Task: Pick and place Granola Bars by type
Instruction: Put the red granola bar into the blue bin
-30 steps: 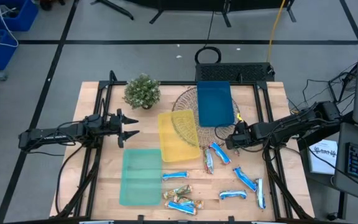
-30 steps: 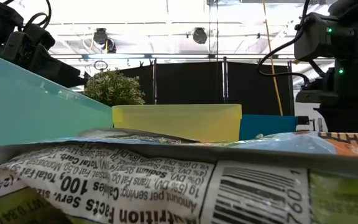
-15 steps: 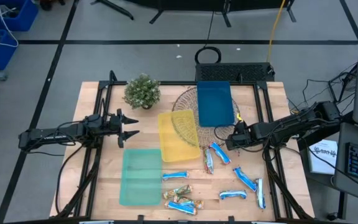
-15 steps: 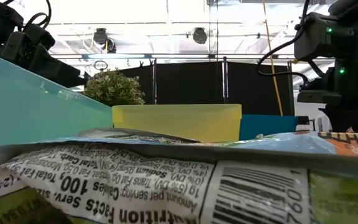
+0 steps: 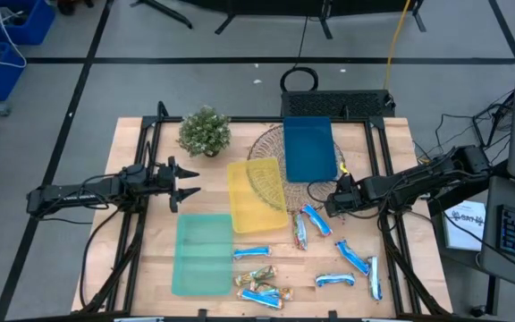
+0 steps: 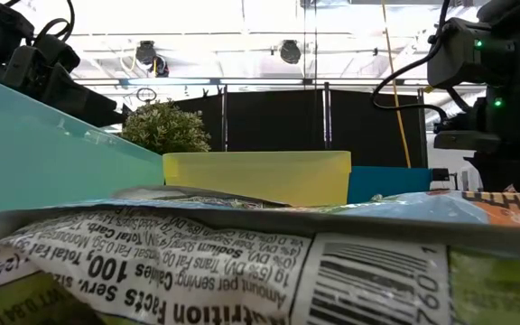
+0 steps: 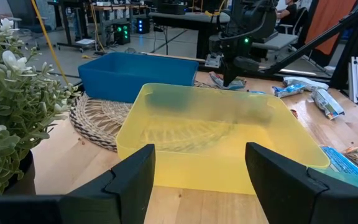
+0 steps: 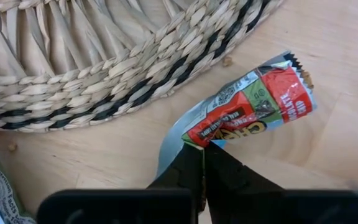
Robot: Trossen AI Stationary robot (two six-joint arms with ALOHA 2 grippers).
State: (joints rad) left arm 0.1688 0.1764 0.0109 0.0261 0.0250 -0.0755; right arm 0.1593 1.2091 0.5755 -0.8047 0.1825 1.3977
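Note:
Several Granola Bars in shiny wrappers lie loose on the near right of the table, among them blue ones (image 5: 314,219) (image 5: 354,257) and gold-brown ones (image 5: 257,275). One bar with a red, green and silver-blue wrapper (image 8: 247,106) lies beside the woven mat (image 8: 104,56). My right gripper (image 8: 204,152) (image 5: 333,206) points down and is shut on it. My left gripper (image 7: 201,180) (image 5: 186,183) hovers open at the table's left, facing the yellow tray (image 7: 216,137). My right gripper pinches the red-and-green bar between its two fingers, at the wrapper's long edge near its silver-blue end (image 8: 188,138). The fingers come from above, pointing down. The bar lies flat on the wood just off the mat's rim.
A blue tray (image 5: 309,149) sits on the woven mat (image 5: 271,152), the yellow tray (image 5: 256,194) beside it, and a green tray (image 5: 202,253) nearer the front. A small plant (image 5: 205,131) stands far left. One wrapper (image 6: 242,262) lies right before the low camera.
My right gripper has closed while staying in place over the bar by the mat. The bars and trays have not moved.

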